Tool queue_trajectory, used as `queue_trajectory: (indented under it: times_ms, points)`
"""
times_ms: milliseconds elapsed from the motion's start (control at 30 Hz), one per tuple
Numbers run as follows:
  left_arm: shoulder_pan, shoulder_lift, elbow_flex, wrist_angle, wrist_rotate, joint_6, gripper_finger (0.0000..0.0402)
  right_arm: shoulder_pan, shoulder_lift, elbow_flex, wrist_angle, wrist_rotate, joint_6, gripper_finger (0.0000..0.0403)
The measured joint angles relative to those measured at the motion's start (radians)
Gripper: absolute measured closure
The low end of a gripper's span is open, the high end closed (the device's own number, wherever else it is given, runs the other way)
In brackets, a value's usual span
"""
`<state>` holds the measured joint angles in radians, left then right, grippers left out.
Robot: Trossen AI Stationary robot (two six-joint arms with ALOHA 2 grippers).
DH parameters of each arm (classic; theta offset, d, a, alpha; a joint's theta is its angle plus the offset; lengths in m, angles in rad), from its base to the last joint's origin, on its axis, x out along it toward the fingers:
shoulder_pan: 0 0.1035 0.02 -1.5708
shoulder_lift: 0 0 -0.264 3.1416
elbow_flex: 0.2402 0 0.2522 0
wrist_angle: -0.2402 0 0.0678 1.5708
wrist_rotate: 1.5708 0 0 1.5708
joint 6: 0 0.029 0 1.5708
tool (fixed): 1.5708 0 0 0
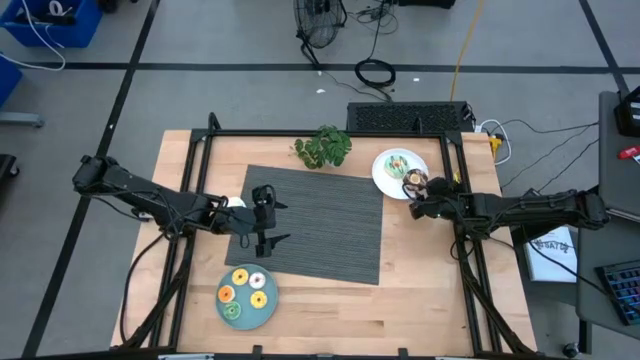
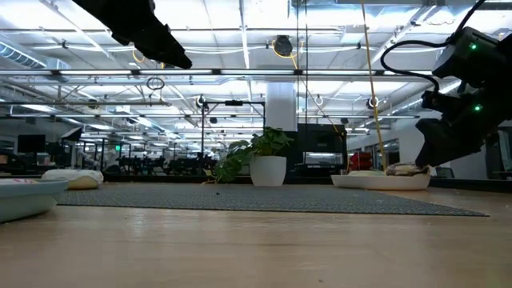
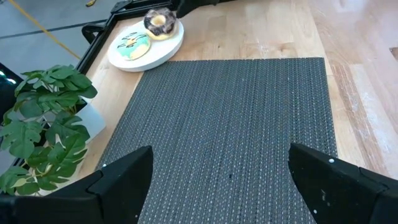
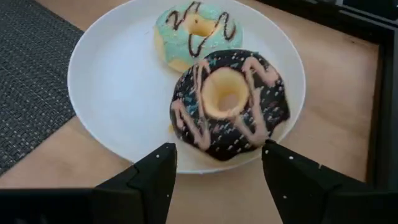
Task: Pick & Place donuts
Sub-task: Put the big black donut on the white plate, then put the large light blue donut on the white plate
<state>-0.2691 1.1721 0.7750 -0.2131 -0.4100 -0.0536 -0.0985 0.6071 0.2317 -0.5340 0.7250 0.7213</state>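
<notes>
A brown-iced donut [image 4: 227, 102] with pink drizzle lies flat on the white plate [image 4: 118, 81] near its rim, beside a teal-iced donut [image 4: 198, 31]. My right gripper [image 4: 214, 168] is open, with its fingertips on either side of the brown donut's near edge and apart from it. In the high view the right gripper [image 1: 420, 195] is at the white plate's [image 1: 385, 175] near-right rim. My left gripper [image 1: 272, 222] hangs open above the dark mat [image 1: 320, 220], holding nothing. Several more donuts [image 1: 247, 290] lie on a teal plate [image 1: 262, 318] at the near side.
A leafy potted plant [image 1: 322, 147] stands at the mat's far edge, left of the white plate. A black frame rail [image 4: 385, 93] runs close behind the white plate. Bare wood lies between the mat and the table's near and right edges.
</notes>
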Motion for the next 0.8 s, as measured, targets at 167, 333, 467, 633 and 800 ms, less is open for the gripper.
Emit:
queue_trajectory:
  times_ms: [167, 333, 467, 633, 800]
  points:
    - [0.0, 0.0, 0.0, 0.0, 0.0, -0.001, 0.0036, 0.0, 0.0, 0.002, -0.02, 0.064, 0.008, 0.019]
    - [0.0, 0.0, 0.0, 0.0, 0.0, -0.002, 0.0036, 0.0, 0.0, 0.002, -0.016, 0.083, 0.012, 0.0192]
    - [0.0, 0.0, 0.0, 0.0, 0.0, -0.002, 0.0036, 0.0, -0.002, 0.002, 0.017, 0.079, -0.005, 0.0193]
    - [0.0, 0.0, 0.0, 0.007, 0.0, -0.012, 0.0036, 0.0, -0.003, 0.002, 0.107, 0.032, -0.107, 0.0193]
    - [0.0, 0.0, 0.0, 0.045, 0.0, -0.064, 0.0036, 0.0, -0.003, 0.002, 0.244, 0.026, -0.215, 0.0193]
